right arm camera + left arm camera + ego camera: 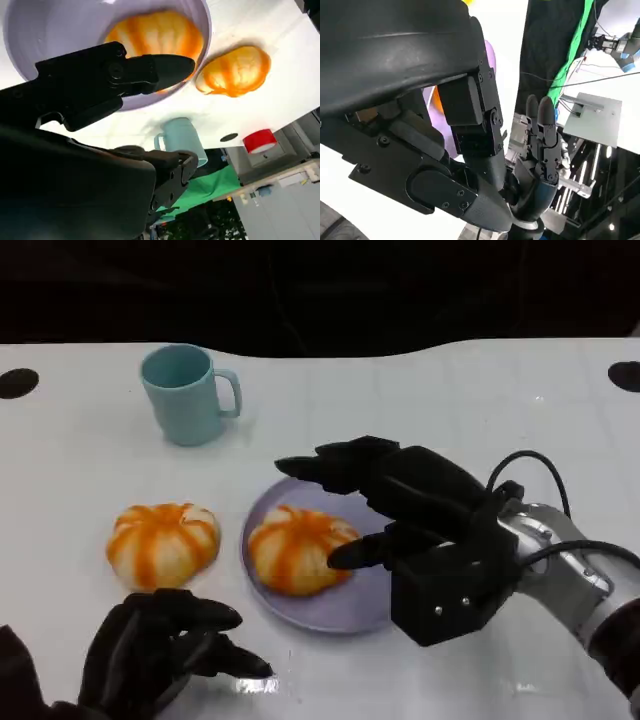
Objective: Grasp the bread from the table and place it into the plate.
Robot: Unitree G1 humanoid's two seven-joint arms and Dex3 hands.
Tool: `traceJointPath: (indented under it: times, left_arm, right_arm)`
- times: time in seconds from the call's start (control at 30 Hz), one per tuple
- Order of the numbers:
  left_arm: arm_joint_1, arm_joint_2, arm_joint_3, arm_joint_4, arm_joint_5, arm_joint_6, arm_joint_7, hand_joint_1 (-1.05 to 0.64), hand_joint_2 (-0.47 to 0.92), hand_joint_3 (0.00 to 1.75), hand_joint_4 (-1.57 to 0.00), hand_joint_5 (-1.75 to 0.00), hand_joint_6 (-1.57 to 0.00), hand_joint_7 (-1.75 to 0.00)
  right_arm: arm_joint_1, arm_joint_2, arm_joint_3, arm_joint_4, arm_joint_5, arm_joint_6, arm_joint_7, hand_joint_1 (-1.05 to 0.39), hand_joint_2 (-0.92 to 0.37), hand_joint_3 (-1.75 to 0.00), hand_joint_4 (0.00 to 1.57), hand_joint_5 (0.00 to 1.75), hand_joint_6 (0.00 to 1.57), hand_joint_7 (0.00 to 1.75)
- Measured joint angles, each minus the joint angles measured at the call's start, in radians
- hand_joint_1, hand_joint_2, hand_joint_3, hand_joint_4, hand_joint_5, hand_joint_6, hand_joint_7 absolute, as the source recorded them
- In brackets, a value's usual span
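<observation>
**One bread on the plate, one on the table; both hands empty**

A lavender plate (350, 610) sits near the middle of the white table (480, 410). One orange-striped bread (297, 548) lies on the plate's left half. A second bread (162, 543) of the same kind rests on the table surface just left of the plate, apart from its rim.

The right hand (400, 515) is positioned over the plate with its fingers spread. One fingertip is next to the bread on the plate; contact cannot be confirmed. The hand holds nothing.

The left hand (165, 645) is at the table's near edge, in front of the second bread and not touching it. Its fingers are loosely apart, with nothing between them.

A light blue mug (188, 393) stands upright farther back, well apart from both breads.
</observation>
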Motion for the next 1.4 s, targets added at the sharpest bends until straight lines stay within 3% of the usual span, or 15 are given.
traceJointPath:
  times: [0.33,0.6,0.77,0.87,0.97,1.03,1.13,1.27,1.4]
  left_arm:
    - [0.0,-0.001,0.0,-0.003,-0.001,0.006,0.001,-0.98,0.78,0.0,-1.57,-0.23,-1.55,0.0]
    - [0.0,-0.002,0.001,-0.003,-0.002,0.007,0.001,-0.98,0.8,0.01,-1.57,-0.22,-1.55,0.0]
    - [0.001,-0.003,0.0,-0.005,-0.002,0.008,0.001,-0.97,0.8,0.0,-1.57,-0.22,-1.55,0.0]
    - [0.002,-0.003,0.0,-0.006,-0.002,0.008,0.002,-0.97,0.8,0.0,-1.57,-0.22,-1.55,0.0]
    - [0.003,-0.003,0.0,-0.01,-0.002,0.009,0.005,-0.97,0.8,0.0,-1.57,-0.21,-1.55,0.0]
    - [0.003,-0.003,-0.001,-0.011,-0.002,0.01,0.005,-0.97,0.8,0.0,-1.57,-0.21,-1.55,0.0]
    - [0.004,-0.003,-0.001,-0.012,-0.002,0.016,0.005,-0.97,0.8,0.0,-1.57,-0.21,-1.55,0.0]
    - [0.005,-0.003,-0.002,-0.016,-0.002,0.018,0.005,-0.97,0.8,0.0,-1.57,-0.2,-1.54,0.0]
    - [0.007,-0.004,-0.002,-0.025,-0.002,0.024,0.005,-0.97,0.8,0.0,-1.57,-0.2,-1.54,0.0]
  right_arm:
    - [0.119,-0.094,-0.071,-0.241,0.078,0.043,0.105,-0.78,-0.92,-0.32,0.04,0.12,0.13,0.02]
    - [0.251,-0.174,-0.139,-0.398,0.162,0.032,0.149,-0.76,-0.92,-0.32,0.12,0.21,0.19,0.05]
    - [0.331,-0.201,-0.187,-0.466,0.236,0.015,0.17,-0.66,-0.92,-0.27,0.29,0.35,0.38,0.13]
    - [0.387,-0.215,-0.219,-0.511,0.295,0.012,0.193,-0.58,-0.92,-0.25,0.32,0.77,0.53,0.2]
    - [0.437,-0.236,-0.249,-0.536,0.349,-0.004,0.212,-0.51,-0.92,-0.27,0.4,1.13,0.66,0.34]
    - [0.468,-0.246,-0.271,-0.549,0.379,-0.014,0.224,-0.49,-0.92,-0.28,0.43,1.31,0.6,0.68]
    - [0.514,-0.255,-0.301,-0.579,0.424,-0.022,0.242,-0.48,-0.92,-0.28,0.46,1.5,0.54,1.05]
    - [0.58,-0.257,-0.329,-0.616,0.527,-0.018,0.281,-0.45,-0.92,-0.28,0.49,1.7,0.51,1.31]
    - [0.655,-0.255,-0.353,-0.678,0.634,0.019,0.322,-0.45,-0.92,-0.32,0.56,1.74,0.5,1.42]
